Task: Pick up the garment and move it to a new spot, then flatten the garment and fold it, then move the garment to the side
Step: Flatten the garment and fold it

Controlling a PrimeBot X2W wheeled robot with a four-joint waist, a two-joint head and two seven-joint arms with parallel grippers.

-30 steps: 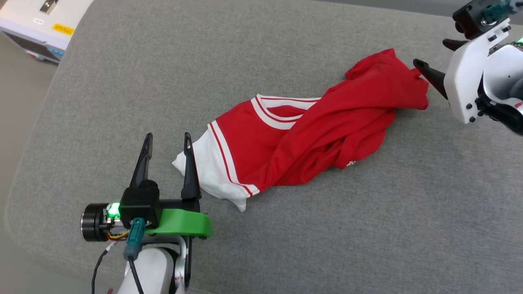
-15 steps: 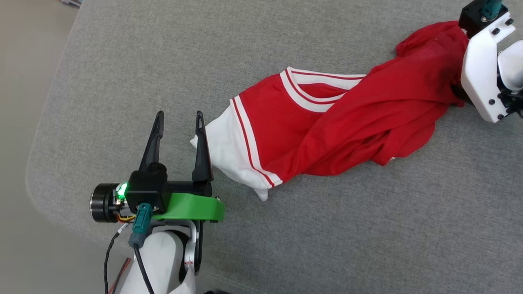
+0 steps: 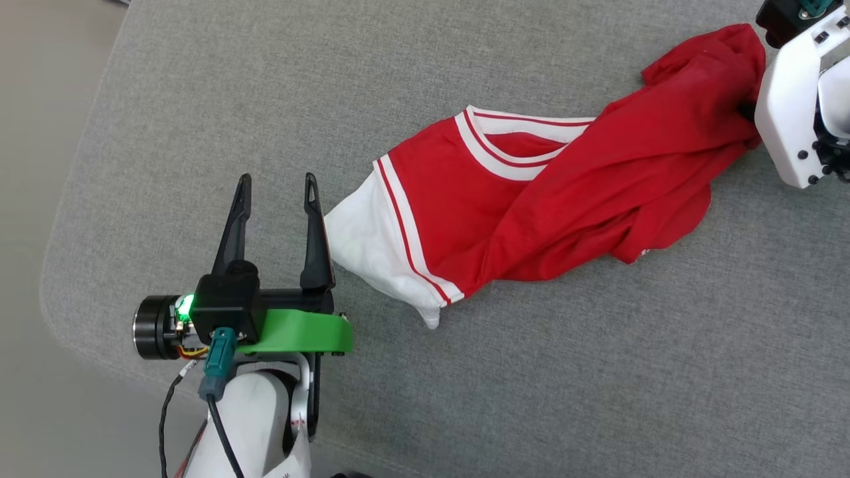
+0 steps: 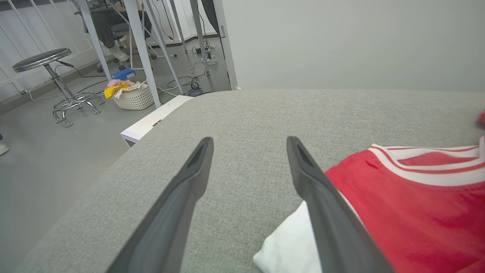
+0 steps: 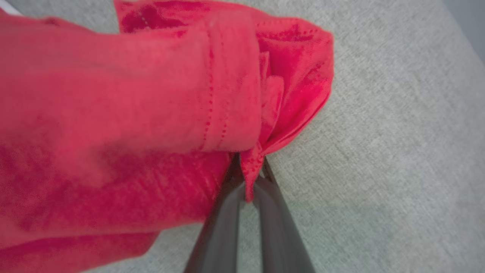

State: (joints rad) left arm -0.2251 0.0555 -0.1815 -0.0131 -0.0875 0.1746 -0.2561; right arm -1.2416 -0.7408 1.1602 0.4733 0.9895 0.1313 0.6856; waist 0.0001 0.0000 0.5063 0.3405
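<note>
Over the last second the right gripper has gone from two parted fingers at the red end of the one garment to fingers drawn together on it. The head camera has also shifted in that time, so the cloth's changed place in the frame is no move of the cloth. At the far left of the left wrist view stand one round stool and one white basket of cloth on the floor. Next comes the left gripper, low over the grey padded surface. Its two dark fingers stand wide apart with nothing between them, and the right-hand finger lies just beside the tip of the one white sleeve in sight. From that sleeve the garment runs rightward as a single twisted bundle lying on the padding. First comes a red-and-white striped band, then a red panel with the striped neck trim, then a rolled mass of red cloth that climbs toward the upper right. There, in the right wrist view, the two fingers pinch a narrow fold of the stitched red hem, with more hem bunched over their tips.
</note>
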